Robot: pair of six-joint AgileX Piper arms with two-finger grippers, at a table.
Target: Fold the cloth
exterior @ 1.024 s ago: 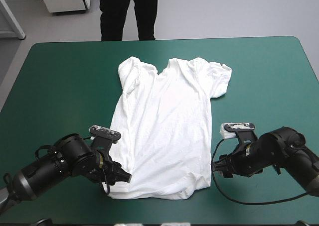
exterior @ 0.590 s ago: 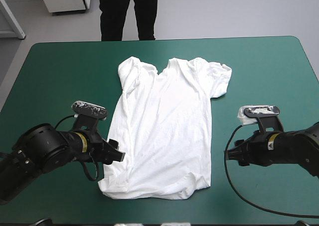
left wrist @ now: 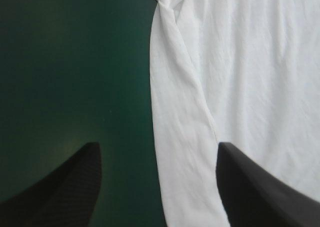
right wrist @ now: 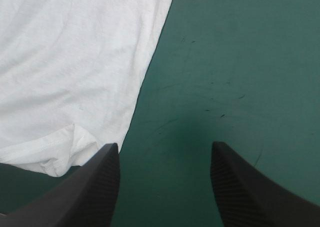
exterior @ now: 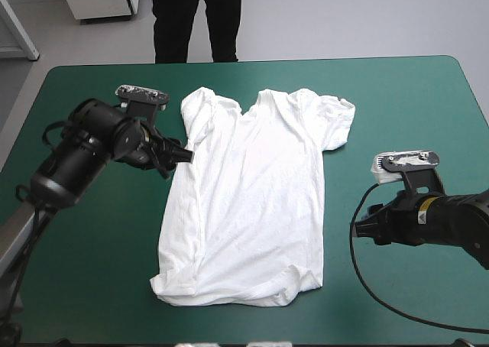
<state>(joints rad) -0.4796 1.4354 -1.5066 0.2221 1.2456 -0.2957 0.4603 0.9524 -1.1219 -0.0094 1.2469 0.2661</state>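
**High view.** Left pincer (exterior: 180,155) is raised high at the side of the T-shirt (exterior: 252,202), just below the bunched sleeve (exterior: 197,110). It is well clear of the cloth. Right pincer (exterior: 359,231) is over the bare teal-green desk (exterior: 405,95), apart from the shirt's other side. The T-shirt lies spread flat mid-desk, collar toward the far edge and hem (exterior: 229,293) toward the near edge. The other sleeve (exterior: 340,121) lies out flat. No fold shows.

**Left wrist view.** Left pincer (left wrist: 157,187) is wide open and holds nothing. One finger is over the cover, the other over the white T-shirt (left wrist: 240,62). The shirt's side edge runs between them, rolled into a long ridge.

**Right wrist view.** Right pincer (right wrist: 165,184) is likewise wide open and empty, with bare cover between its fingers. The T-shirt (right wrist: 65,62) lies ahead and off to one side. Its hem corner is close by one finger, not between the two.

**Progress, as judged.** The task is at its start. Spreading looks done, bar the bunched sleeve and rumpled hem, and every fold is left to make. The left arm is still moving, high above the cloth; the right is not yet placed for a grasp.
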